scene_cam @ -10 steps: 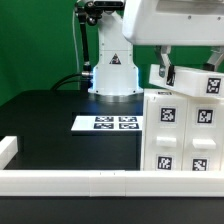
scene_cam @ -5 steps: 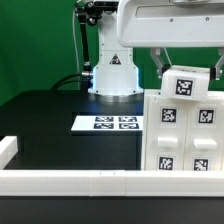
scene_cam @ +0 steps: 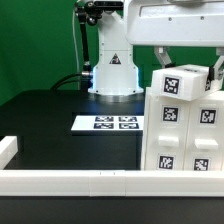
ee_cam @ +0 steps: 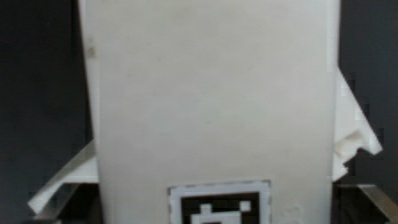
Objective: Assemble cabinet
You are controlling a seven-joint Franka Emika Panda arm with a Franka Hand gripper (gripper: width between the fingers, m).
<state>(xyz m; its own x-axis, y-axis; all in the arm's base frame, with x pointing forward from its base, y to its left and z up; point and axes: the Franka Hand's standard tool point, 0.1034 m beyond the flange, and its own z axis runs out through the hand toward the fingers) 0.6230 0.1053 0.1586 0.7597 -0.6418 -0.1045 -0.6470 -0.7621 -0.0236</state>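
The cabinet (scene_cam: 185, 135) is the large white box with several square tags on its faces, standing at the exterior view's right. My gripper (scene_cam: 187, 68) hangs right above it, shut on a smaller white tagged panel (scene_cam: 180, 84). The panel is upright and level at the cabinet's top edge; I cannot tell whether it touches. In the wrist view this panel (ee_cam: 214, 110) fills the middle as a tall white face with one tag (ee_cam: 222, 207) near the gripper (ee_cam: 210, 212). The cabinet's white edges show on either side of it; the fingertips are barely visible.
The marker board (scene_cam: 108, 123) lies flat on the black table, left of the cabinet. The robot base (scene_cam: 113, 75) stands behind it. A low white rail (scene_cam: 70, 180) runs along the front edge, with a corner piece (scene_cam: 8, 148) at the far left.
The held panel was tilted a second ago. It has since turned square at the cabinet's top edge, still in my grip.
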